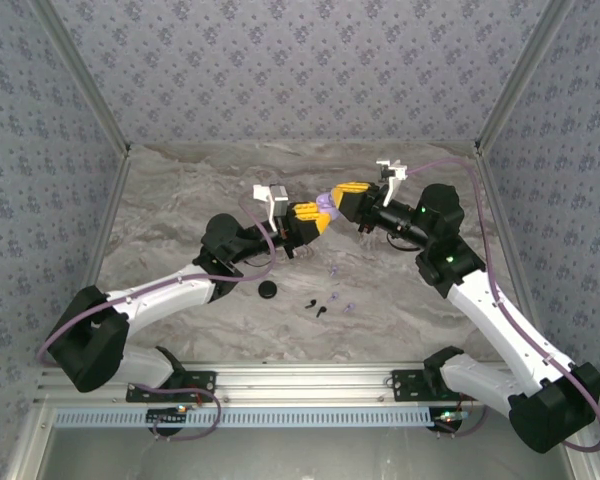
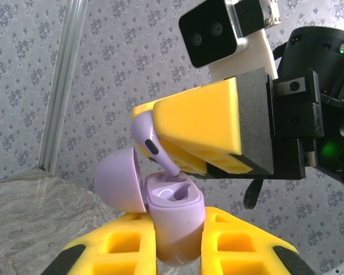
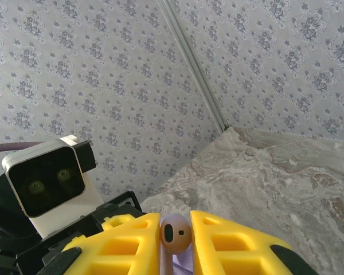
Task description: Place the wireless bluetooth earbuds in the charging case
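Above the counter (image 1: 170, 200), left end effector (image 1: 305, 222) is clamped on the open charging case (image 2: 175, 223), lilac. At its 2 o'clock, right end effector (image 1: 346, 202) pinches a lilac earbud (image 2: 144, 134), stem tip at the case well. Loose earbuds (image 1: 323, 305) lie on the counter at 6 o'clock.

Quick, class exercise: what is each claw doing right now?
Left claw: closed on the open lilac charging case.
Right claw: closed on a lilac earbud, stem at the case's slot.
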Controlling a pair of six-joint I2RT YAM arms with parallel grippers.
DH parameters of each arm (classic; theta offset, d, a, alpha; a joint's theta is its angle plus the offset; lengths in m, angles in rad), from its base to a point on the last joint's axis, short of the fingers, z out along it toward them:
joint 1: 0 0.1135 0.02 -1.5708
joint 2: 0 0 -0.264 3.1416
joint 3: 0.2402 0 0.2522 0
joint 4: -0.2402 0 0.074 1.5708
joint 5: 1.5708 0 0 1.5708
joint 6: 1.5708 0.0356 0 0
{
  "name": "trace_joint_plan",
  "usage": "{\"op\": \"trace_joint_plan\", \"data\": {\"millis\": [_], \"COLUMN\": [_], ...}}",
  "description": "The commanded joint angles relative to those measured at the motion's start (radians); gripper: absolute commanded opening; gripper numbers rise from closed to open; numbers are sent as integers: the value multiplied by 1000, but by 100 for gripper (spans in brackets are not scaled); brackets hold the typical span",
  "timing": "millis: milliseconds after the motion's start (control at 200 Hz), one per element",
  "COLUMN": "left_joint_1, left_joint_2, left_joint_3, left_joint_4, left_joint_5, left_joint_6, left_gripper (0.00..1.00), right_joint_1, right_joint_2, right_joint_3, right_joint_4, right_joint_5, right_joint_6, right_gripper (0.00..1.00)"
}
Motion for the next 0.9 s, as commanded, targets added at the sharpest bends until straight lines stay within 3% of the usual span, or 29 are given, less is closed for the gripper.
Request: {"op": "trace_joint_plan", "data": {"millis": [0, 899], "left_joint_1": [-5, -5], "left_joint_2": [11, 4], "left_joint_3": [8, -14], "left_joint_4": [75, 64], "left_joint_5": [-8, -36], "left_joint_6": [-28, -4], "left_gripper": [0, 0], "right_joint_1": [-1, -8], "right_joint_2": [-16, -57], "right_joint_3": [-4, -36], "right_joint_4": [26, -9], "right_joint_5": [-3, 9], "right_joint_6": [-6, 0], "right_gripper": [22, 22]}}
